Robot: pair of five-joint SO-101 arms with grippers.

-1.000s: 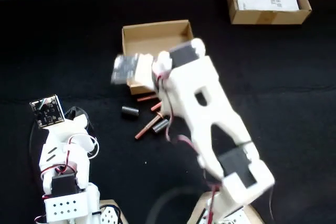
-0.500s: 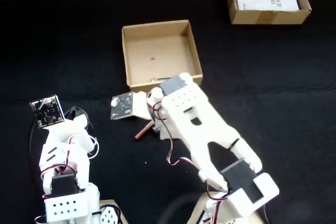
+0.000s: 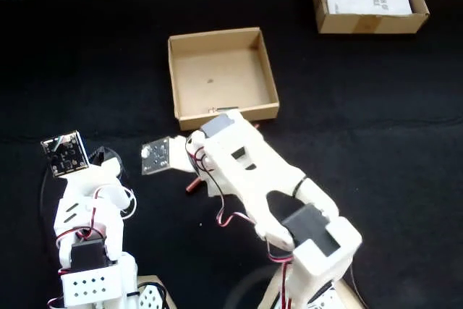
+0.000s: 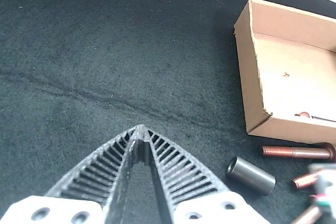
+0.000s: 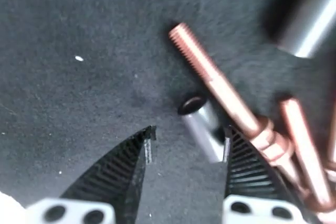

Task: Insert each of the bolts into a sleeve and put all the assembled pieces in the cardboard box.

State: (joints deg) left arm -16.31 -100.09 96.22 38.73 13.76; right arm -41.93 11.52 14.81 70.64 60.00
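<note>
My right gripper [image 5: 189, 132] is open just above the black cloth, and a grey sleeve [image 5: 202, 125] lies between its fingers, close to one of them. A copper bolt [image 5: 220, 94] rests right beside that sleeve, a second bolt [image 5: 304, 150] lies farther out, and another sleeve [image 5: 310, 19] is beyond. In the high view the right arm [image 3: 246, 171] covers the pile; one bolt end [image 3: 193, 185] pokes out. The cardboard box [image 3: 176, 70] stands behind, with a copper-ended piece [image 4: 307, 115] inside by its near wall. My left gripper [image 4: 140, 128] is shut on nothing, back from a sleeve [image 4: 251, 174] and bolt [image 4: 296, 152].
A second cardboard box [image 3: 369, 21] holding a printed sheet stands at the far right corner. The left arm [image 3: 90, 208] is folded at the near left. Black cloth covers the table, with open room to the left and right of the pile.
The right arm has drawn back from over the cardboard box and come down toward the near left, over the bolts and sleeves. The left arm has stayed still.
</note>
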